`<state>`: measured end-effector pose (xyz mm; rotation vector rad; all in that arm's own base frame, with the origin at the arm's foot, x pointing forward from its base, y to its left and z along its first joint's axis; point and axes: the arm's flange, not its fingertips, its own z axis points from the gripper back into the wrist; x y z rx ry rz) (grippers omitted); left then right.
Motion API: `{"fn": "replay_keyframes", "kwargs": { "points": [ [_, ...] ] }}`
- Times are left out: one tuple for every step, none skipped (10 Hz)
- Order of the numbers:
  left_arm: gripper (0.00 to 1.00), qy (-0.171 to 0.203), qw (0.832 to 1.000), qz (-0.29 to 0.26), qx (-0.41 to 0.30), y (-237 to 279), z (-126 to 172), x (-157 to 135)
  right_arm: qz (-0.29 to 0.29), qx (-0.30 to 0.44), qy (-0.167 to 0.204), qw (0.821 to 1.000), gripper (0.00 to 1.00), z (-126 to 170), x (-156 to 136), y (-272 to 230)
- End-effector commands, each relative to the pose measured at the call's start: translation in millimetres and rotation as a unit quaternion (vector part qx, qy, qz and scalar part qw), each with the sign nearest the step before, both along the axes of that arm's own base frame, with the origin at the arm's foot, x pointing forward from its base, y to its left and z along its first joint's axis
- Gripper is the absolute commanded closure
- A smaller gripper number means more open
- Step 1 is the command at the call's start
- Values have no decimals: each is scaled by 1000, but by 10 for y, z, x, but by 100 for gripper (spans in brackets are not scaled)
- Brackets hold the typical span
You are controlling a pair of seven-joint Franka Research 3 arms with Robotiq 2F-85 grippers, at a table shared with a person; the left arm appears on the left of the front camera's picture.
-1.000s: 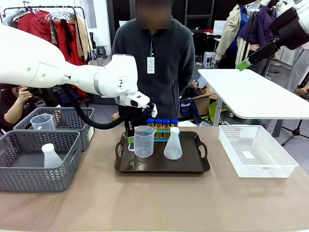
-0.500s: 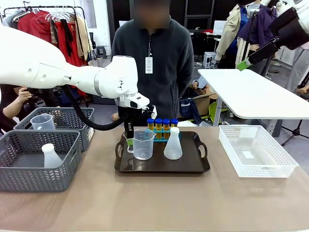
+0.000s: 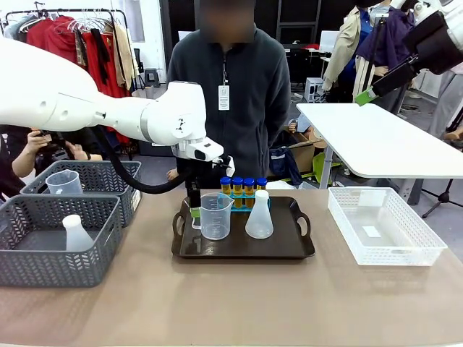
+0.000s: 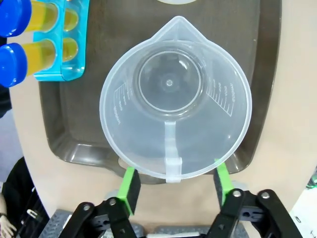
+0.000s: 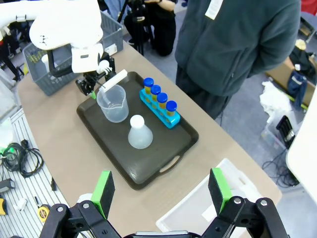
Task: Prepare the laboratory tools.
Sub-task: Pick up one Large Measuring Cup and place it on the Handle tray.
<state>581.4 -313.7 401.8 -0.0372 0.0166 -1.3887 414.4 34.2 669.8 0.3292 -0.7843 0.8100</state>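
Observation:
The clear measuring jug (image 3: 215, 215) stands upright at the left of a dark tray (image 3: 242, 249), its handle toward my left gripper (image 3: 194, 210). From above, the jug (image 4: 176, 99) has its handle between my left gripper's (image 4: 176, 181) green pads (image 4: 130, 186), which stand apart from it; the gripper is open. A white conical flask (image 3: 259, 215) stands to the right of the jug. Blue-capped yellow tubes (image 3: 242, 186) sit in a turquoise rack behind. My right gripper (image 5: 161, 191) hangs open high above the table, to the right of the tray (image 5: 163, 158).
Two grey baskets (image 3: 43, 271) at the left hold another jug (image 3: 64, 181) and flask (image 3: 74, 233). A white mesh basket (image 3: 383, 249) sits at the right. A person (image 3: 231, 87) stands at the far side behind the tray.
My left gripper has opened and let go of the jug's handle. The jug has settled slightly lower onto the tray. The right arm has not moved.

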Motion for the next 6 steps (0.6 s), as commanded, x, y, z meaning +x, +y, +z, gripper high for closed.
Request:
{"fn": "replay_keyframes", "kwargs": {
  "points": [
    [0, 3, 1000, -6, -5, 89, 129, -56, 6, 10, -4, 1000, 0, 15, 3, -3],
    [0, 2, 1000, -9, -4, 99, 167, -72, 6, 10, -4, 1000, 0, 15, 3, -3],
    [0, 0, 1000, -10, -3, 82, 213, -104, 6, 10, -4, 1000, 0, 15, 3, -3],
    [0, 0, 1000, -13, -6, 82, 256, -111, 6, 10, -4, 1000, 0, 15, 3, -3],
    [0, 0, 1000, -12, -4, 93, 293, -116, 6, 10, -4, 1000, 0, 15, 3, -3],
    [0, -1, 1000, -10, -6, 91, 325, -129, 6, 10, -4, 1000, 0, 15, 3, -3]
  ]
}}
